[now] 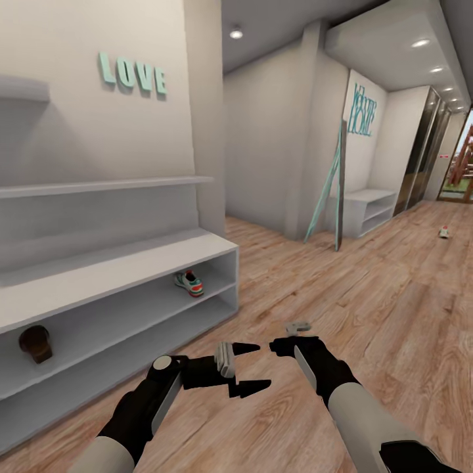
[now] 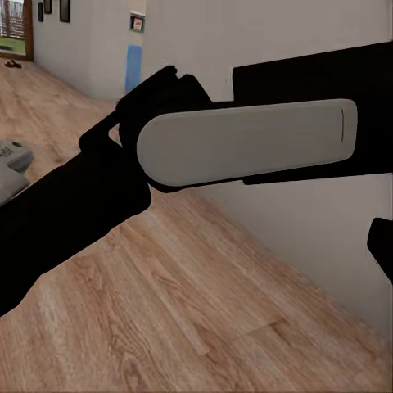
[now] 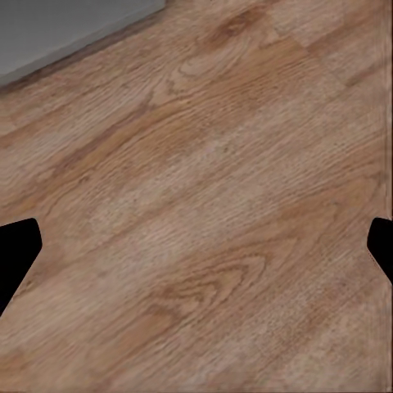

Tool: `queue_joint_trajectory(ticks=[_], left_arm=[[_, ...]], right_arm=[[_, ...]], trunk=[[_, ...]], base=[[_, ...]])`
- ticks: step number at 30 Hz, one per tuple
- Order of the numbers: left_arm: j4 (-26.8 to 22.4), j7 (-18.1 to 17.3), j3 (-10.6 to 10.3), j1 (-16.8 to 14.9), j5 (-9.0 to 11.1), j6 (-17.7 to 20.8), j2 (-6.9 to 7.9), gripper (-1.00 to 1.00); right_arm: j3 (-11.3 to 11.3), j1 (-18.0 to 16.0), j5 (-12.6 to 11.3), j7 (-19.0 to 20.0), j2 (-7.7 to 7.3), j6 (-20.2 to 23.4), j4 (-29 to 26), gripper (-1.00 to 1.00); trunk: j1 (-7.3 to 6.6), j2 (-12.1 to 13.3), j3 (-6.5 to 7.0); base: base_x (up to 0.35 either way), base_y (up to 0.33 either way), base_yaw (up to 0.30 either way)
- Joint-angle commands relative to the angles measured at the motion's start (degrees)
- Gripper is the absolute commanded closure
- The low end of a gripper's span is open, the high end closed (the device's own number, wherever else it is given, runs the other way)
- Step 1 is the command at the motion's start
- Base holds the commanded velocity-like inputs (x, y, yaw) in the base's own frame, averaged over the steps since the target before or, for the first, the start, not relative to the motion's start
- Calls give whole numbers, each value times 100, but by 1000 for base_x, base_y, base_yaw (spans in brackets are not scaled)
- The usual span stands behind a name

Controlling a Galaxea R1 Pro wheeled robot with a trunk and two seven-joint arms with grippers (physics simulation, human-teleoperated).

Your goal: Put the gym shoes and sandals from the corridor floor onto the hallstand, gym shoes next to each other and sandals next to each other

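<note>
The white hallstand (image 1: 125, 263) stands along the wall on the left. One gym shoe (image 1: 189, 283) sits in its upper open shelf near the right end. A dark brown sandal (image 1: 36, 343) lies on the same shelf, far to the left of the shoe. A second gym shoe (image 1: 445, 231) lies far down the corridor floor (image 1: 368, 309) at the right. My left gripper (image 1: 251, 368) hangs low over the floor, open and empty. My right gripper (image 1: 284, 345) (image 3: 196, 250) points down at bare planks, its fingertips (image 3: 16, 254) wide apart with nothing between them.
A plain low white rack (image 1: 368, 210) stands farther down the corridor, with a teal-framed panel (image 1: 335, 190) leaning beside it. Wall shelves (image 1: 98, 187) project above the hallstand. In the left wrist view my right forearm (image 2: 246, 143) crosses in front, and a small dark thing (image 2: 12, 64) lies far off by a doorway.
</note>
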Motion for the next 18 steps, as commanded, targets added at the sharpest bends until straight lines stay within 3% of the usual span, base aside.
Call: queue_joint_trajectory(ticks=[1, 18], left_arm=[[1, -13, -5, -3, 23, 21, 1, -100], [1, 4, 12, -3, 26, 29, 4, -100]], right_arm=[[12, 0, 25, 7, -1, 32, -9, -100], [12, -1, 25, 14, -1, 32, -8, -100]], trunk=[[1, -2, -6], [1, -2, -6]], base=[[193, -138, -300], [273, -206, -300]])
